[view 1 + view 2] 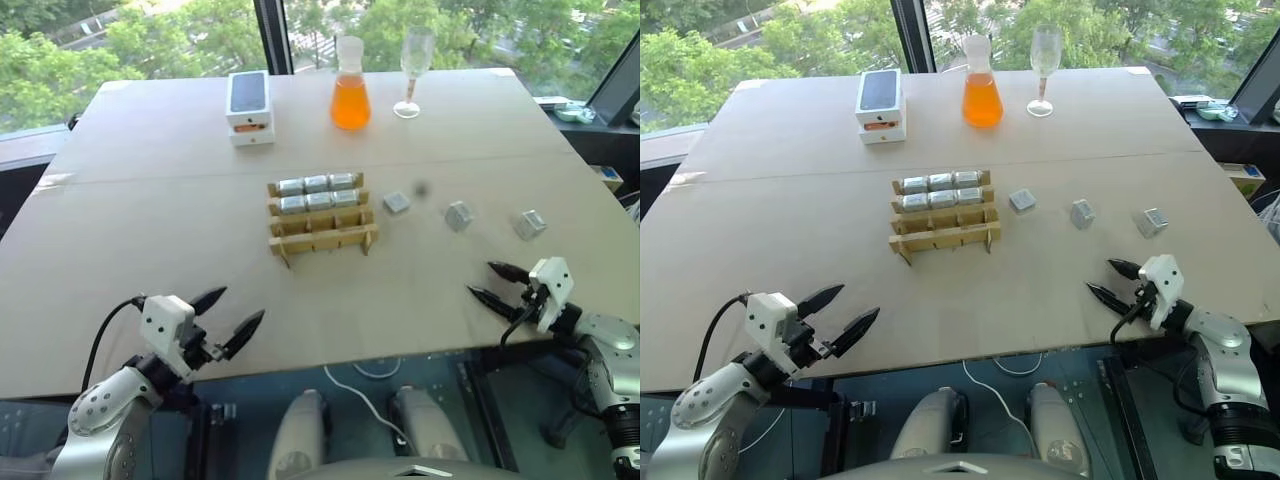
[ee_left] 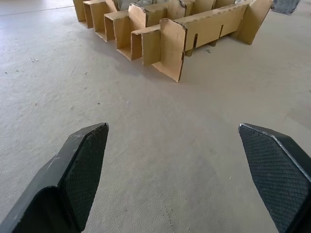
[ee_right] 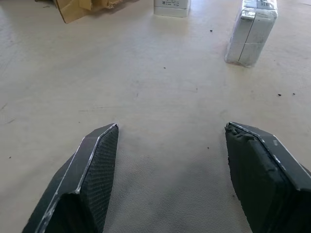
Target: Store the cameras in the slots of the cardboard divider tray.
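Outside, green trees (image 1: 60,50), beige table (image 1: 150,220), windows.

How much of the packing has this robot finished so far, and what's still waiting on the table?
Six cameras already sit in the two far rows of the cardboard divider tray; its nearer slots look empty. Nothing is in hand: the left end effector and the right end effector both hover open over the table. Three loose cameras lie to the right of the tray, yet to be stored.
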`<state>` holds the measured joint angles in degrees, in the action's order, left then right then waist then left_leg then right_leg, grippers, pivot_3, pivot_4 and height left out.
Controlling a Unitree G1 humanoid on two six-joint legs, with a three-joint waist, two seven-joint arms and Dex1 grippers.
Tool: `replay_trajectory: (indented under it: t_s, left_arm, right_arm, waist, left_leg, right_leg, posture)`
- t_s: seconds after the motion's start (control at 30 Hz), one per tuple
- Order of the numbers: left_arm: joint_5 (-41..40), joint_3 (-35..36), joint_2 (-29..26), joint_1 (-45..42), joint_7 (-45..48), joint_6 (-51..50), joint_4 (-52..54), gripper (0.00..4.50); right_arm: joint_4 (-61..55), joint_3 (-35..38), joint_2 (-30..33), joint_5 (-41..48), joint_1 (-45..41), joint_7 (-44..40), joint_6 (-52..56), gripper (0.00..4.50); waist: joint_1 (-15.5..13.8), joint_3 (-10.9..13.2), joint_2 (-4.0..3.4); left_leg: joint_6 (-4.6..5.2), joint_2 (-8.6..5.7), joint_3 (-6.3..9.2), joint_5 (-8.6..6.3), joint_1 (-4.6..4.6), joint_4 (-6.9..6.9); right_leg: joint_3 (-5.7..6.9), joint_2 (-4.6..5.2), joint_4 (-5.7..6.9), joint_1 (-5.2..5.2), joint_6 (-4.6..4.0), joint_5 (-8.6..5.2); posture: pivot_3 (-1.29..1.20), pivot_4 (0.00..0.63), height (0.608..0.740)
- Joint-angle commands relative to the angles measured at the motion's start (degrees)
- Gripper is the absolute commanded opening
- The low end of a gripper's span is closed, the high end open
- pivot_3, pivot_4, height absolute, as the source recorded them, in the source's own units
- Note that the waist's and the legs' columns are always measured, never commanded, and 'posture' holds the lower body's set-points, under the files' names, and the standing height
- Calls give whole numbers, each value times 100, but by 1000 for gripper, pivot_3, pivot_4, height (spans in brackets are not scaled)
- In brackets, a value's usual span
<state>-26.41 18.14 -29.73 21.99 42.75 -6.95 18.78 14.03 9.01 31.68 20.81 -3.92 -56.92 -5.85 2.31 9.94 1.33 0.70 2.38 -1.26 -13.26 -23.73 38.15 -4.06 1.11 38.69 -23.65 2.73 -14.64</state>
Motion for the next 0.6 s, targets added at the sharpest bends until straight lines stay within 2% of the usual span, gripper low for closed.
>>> replay_trajectory:
  t_s: [0.03,0.5,0.6]
  left_arm:
    - [19,-53,-24,-77,80,106,54,4447]
    - [46,-142,-158,-281,278,41,-93,4447]
    - [-142,-234,-311,-258,498,-241,-5,4447]
  right_arm:
    - [-288,173,52,119,87,51,-19,3436]
    - [-563,262,39,133,308,245,31,3436]
    - [-525,353,14,22,215,629,104,3436]
  waist:
    - [-1,0,0]
    - [-5,0,0]
    - [-5,0,0]
  left_leg:
    - [0,-1,0,0,0,0]
    - [0,-1,0,0,0,0]
    - [0,-1,0,0,0,0]
  right_leg:
    - [0,0,0,0,0,0]
    - [0,0,0,0,1,0]
    - [0,0,1,0,1,0]
  posture:
    - [0,150,740]
    - [0,150,740]
    - [0,150,740]
